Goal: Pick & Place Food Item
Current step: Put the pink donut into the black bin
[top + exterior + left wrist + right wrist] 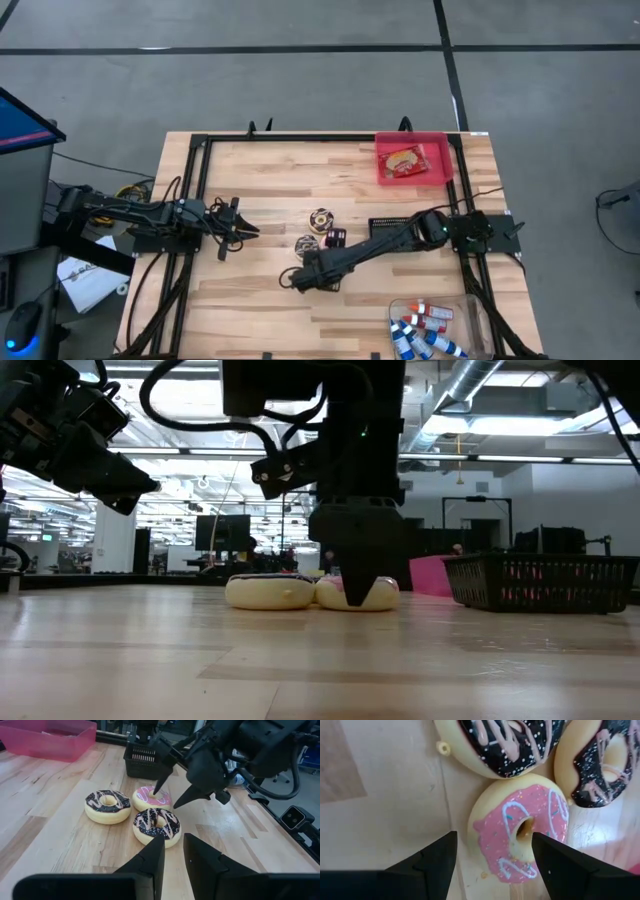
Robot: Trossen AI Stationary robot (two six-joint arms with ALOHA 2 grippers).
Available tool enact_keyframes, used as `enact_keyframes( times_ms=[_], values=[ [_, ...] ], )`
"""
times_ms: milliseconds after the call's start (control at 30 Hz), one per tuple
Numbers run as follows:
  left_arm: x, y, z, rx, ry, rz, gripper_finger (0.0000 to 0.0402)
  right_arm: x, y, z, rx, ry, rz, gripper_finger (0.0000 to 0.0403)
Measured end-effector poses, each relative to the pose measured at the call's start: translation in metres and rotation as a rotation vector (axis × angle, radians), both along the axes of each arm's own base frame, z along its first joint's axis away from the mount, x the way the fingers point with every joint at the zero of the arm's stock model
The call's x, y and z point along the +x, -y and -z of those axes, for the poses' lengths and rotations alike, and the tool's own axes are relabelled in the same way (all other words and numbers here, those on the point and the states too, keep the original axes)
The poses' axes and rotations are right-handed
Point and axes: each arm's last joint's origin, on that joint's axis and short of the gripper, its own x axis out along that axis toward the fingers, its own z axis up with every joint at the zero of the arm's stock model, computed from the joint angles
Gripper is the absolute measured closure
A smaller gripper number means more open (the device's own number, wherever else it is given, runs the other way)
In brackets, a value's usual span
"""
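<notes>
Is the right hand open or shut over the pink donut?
Open: the right hand hangs above the pink donut, fingers spread either side, gripping nothing.

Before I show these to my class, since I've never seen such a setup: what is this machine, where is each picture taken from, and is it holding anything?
It is a robot with two dark arms at a wooden table, each ending in a two-finger gripper. One picture looks straight down, one looks level across the tabletop, and one comes from a camera on each wrist.

Three toy doughnuts lie mid-table: a pink doughnut and two chocolate doughnuts. There is also a pink tray with a packet in it, a black basket, and a clear bin of tubes.

The right gripper hangs open over the pink doughnut, its fingers on either side. The left gripper waits nearly closed at the left. Nothing is held.
</notes>
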Motion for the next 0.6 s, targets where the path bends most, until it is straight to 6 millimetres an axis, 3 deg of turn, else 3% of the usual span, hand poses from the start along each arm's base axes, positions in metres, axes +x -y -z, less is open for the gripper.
enact_keyframes(
  times_ms=[600],
  values=[
    [0.0,0.0,0.0,0.0,0.0,0.0,0.0334,0.0032,0.0037,0.0017,0.089,-0.012,0.012,0.0154]
  ],
)
